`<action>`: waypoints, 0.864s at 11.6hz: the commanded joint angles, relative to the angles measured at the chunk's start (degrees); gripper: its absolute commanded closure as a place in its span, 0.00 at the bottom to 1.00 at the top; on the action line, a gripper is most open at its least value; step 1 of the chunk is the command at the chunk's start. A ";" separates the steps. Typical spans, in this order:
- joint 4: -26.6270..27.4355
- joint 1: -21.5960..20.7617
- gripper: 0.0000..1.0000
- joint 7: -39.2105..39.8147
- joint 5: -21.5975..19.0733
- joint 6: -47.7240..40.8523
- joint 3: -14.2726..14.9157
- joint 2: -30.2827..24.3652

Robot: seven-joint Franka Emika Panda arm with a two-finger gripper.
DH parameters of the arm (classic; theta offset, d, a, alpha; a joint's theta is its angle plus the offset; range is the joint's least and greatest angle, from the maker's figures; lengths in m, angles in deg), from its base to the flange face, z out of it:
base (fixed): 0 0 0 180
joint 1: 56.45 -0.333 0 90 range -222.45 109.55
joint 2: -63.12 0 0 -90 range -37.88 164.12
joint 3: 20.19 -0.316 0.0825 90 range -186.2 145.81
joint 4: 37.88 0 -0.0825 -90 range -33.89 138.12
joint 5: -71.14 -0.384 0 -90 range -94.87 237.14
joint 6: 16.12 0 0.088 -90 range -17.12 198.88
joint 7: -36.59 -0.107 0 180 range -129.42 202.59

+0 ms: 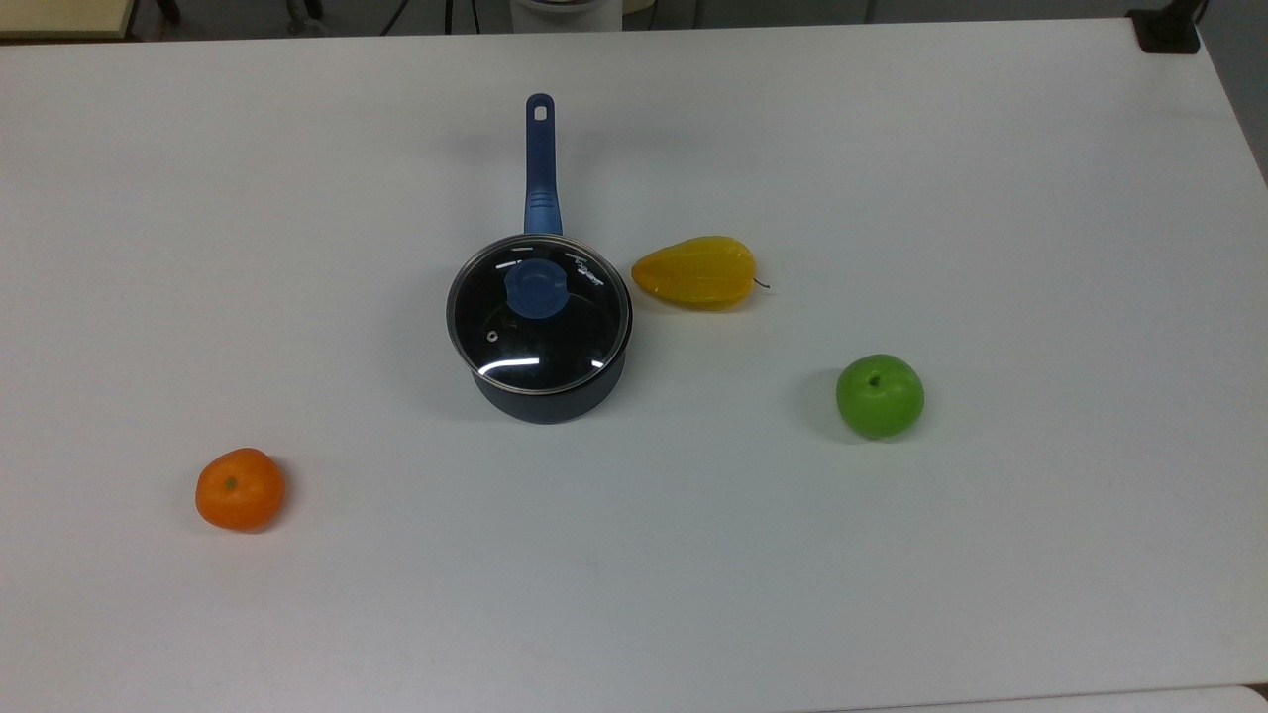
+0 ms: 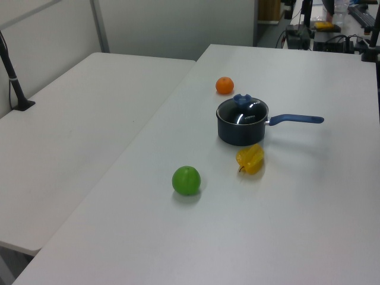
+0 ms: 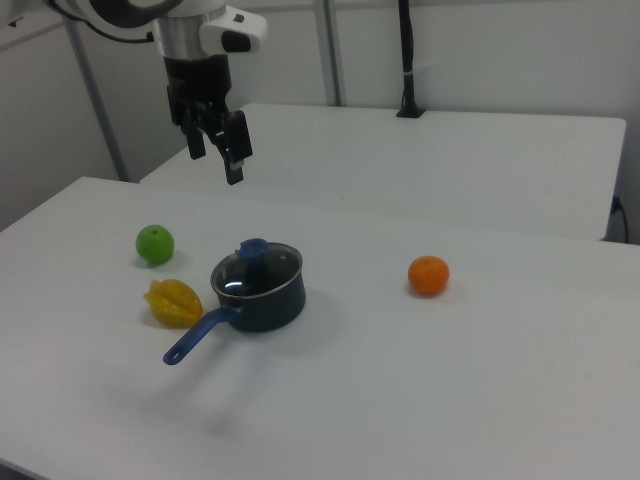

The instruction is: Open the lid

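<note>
Top view, near to far. Lower left of frame: orange fruit [image 1: 240,488], alone on the white table [image 1: 693,594], well apart from everything else. Right of centre, mid-height: green apple [image 1: 880,395]. Centre: dark saucepan [image 1: 551,394] w/ the lid [image 1: 539,313] seated flat on its rim; blue knob [image 1: 536,288] at the lid's middle, small steam hole toward the top view's lower left of the knob. Just right of the pan, apart from it: yellow ridged fruit [image 1: 696,271], stem pointing right. Upper centre: the pan's blue handle [image 1: 541,163], running straight away from the pan toward the frame top.

Right view. Pan sits centre-left, handle aimed at the lower left; yellow fruit just left of the pan, apple farther up-left, orange fruit at centre-right. Gripper [image 3: 218,152] hangs in the upper left of frame, high above the table & up-left of the lid, touching nothing. Fingers [image 3: 236,146] point down, parted, w/ nothing between them. Air between gripper & knob is unobstructed; nothing rests on the lid.

Left view: second table [image 2: 71,119] adjoins at frame left.
</note>
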 commanded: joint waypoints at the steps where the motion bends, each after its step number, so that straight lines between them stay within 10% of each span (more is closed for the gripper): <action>1: 3.81 -1.13 0.00 4.25 0.38 3.65 -0.58 -1.41; 10: 7.70 -3.07 0.00 4.56 0.20 5.70 -0.59 -2.13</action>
